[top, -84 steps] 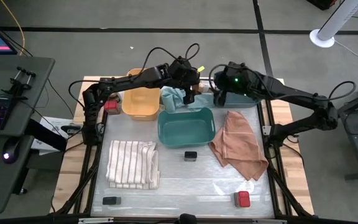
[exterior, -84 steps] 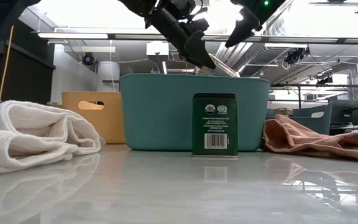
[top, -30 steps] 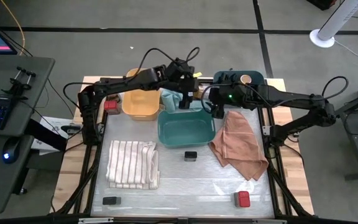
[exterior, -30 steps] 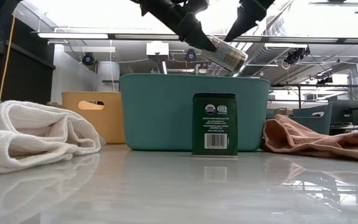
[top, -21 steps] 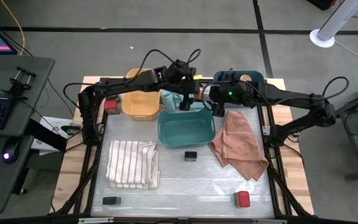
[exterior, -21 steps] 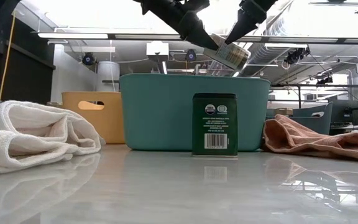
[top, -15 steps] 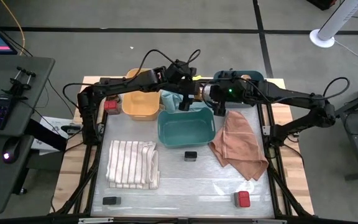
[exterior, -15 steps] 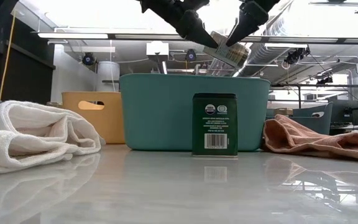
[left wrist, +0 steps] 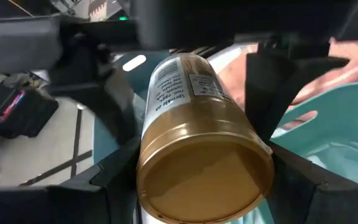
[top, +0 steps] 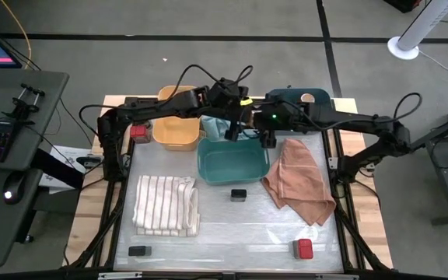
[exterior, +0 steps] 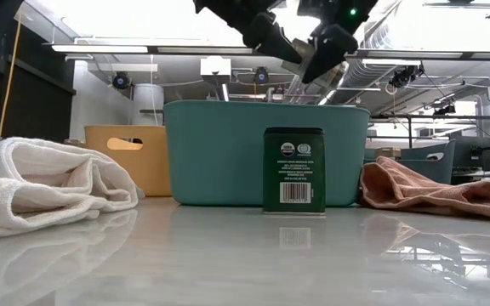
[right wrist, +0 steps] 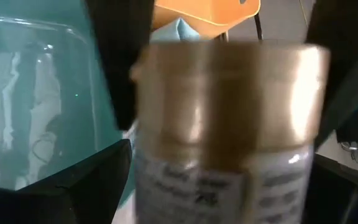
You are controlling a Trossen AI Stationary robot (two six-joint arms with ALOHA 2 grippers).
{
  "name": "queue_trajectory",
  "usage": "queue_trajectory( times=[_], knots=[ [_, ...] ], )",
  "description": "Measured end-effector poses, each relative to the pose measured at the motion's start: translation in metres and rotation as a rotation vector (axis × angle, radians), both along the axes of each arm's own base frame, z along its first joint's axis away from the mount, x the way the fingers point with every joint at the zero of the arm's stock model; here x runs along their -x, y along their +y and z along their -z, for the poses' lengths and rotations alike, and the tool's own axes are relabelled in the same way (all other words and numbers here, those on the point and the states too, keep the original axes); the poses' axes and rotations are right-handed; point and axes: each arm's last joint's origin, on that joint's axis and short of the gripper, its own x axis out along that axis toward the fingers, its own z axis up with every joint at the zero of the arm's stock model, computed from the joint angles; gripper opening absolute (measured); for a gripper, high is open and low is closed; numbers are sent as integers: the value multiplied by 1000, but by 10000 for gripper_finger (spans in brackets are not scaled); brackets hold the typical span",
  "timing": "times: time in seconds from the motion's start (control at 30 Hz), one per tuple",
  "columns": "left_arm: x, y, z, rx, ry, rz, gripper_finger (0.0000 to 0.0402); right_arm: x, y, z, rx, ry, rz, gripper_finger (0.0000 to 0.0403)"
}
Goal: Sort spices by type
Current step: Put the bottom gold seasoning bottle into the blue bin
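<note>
**A:** Going left to right, what have you got?

**B:** Upper centre of the overhead frame, above the teal bin (top: 232,159): my left gripper (top: 232,124) is clamped on the round jar (left wrist: 194,149), fingers on its label sides. Just right of it, my right gripper (top: 264,132) stands wide apart around the tan-lidded end, not yet closed.

**A:** How will it handle?

**B:** Rigid and probably light, I'd judge, but smooth and round, so likely slippery. I'd grip the body squarely, not the lid.

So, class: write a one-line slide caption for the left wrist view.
Left gripper holds a gold-lidded spice jar above the teal bin.
</note>
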Motion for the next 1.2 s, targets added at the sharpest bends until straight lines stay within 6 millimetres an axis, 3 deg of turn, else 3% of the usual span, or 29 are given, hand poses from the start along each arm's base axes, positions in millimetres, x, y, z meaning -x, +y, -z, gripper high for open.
queue_trajectory(
  times=[0.4, 0.7, 0.97, 1.2],
  knots=[
    [2, 8, 0, -23, 6, -40, 246, 5, 1, -8, 36, -32, 26, 362],
    [2, 8, 1, -22, 10, -43, 246, 7, 1, -12, 49, -50, 17, 269],
    [2, 8, 0, -20, 6, -42, 248, 7, 1, -12, 44, -51, 18, 273],
    [2, 8, 0, -70, 12, -124, 289, 7, 1, -12, 59, -47, 34, 269]
  ],
)
